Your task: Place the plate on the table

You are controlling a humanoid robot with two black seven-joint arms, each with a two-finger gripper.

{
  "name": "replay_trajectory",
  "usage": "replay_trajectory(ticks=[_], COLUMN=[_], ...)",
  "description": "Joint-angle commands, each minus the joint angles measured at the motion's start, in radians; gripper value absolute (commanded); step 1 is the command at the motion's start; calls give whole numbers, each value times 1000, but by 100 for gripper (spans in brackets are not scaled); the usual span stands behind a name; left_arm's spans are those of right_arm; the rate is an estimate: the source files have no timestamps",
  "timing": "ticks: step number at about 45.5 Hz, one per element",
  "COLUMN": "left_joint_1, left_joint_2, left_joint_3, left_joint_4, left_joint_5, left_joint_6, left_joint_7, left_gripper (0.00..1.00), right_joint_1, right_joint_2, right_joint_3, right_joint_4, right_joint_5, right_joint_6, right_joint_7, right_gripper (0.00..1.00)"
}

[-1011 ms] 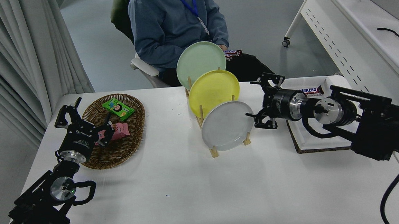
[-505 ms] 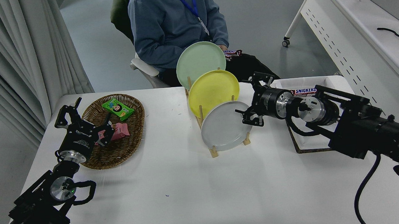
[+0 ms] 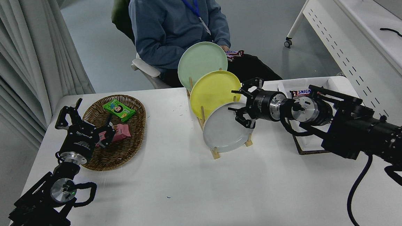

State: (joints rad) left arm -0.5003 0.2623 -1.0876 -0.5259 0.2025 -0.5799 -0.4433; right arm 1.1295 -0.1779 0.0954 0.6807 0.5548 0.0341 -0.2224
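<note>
The light-grey plate (image 3: 223, 131) stands on edge in the front slot of a wooden rack (image 3: 215, 153) on the white table (image 3: 192, 197). My right gripper (image 3: 239, 106) is open at the plate's upper right rim, its fingers spread on either side of the rim's edge. It is not closed on the plate. My left gripper (image 3: 82, 116) is parked at the lower left, open, over the wicker basket.
A yellow plate (image 3: 213, 91) and a pale green plate (image 3: 201, 62) stand behind the grey one in the rack. A wicker basket (image 3: 133, 145) with snack packs is at left. A white tray (image 3: 307, 145) with a candy bar is behind my right arm. A person sits at the far side.
My right gripper has moved left from beside the tray to the grey plate's upper right rim. The plate and the left arm have not moved.
</note>
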Motion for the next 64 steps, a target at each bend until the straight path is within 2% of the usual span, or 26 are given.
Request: replay_trajectory(ticks=[1, 11, 30, 38, 60, 64], left_joint_1=[0, 0, 0, 0, 0, 0], left_joint_2=[0, 0, 0, 0, 0, 0], left_joint_3=[0, 0, 0, 0, 0, 0], left_joint_4=[0, 0, 0, 0, 1, 0], left_joint_5=[0, 0, 0, 0, 0, 0], left_joint_6=[0, 0, 0, 2, 0, 0], left_joint_7=[0, 0, 0, 0, 0, 0], left_gripper=[100, 100, 100, 100, 100, 100], right_joint_1=[6, 6, 7, 6, 7, 9], right_joint_2=[5, -2, -15, -17, -26, -28], right_joint_3=[15, 27, 66, 66, 66, 67], right_joint_4=[2, 0, -3, -4, -7, -6], right_joint_5=[19, 22, 19, 16, 14, 14], right_joint_6=[0, -2, -36, -37, -37, -37], right_joint_7=[-49, -77, -106, -106, -107, -107], right_gripper=[46, 36, 34, 22, 20, 16])
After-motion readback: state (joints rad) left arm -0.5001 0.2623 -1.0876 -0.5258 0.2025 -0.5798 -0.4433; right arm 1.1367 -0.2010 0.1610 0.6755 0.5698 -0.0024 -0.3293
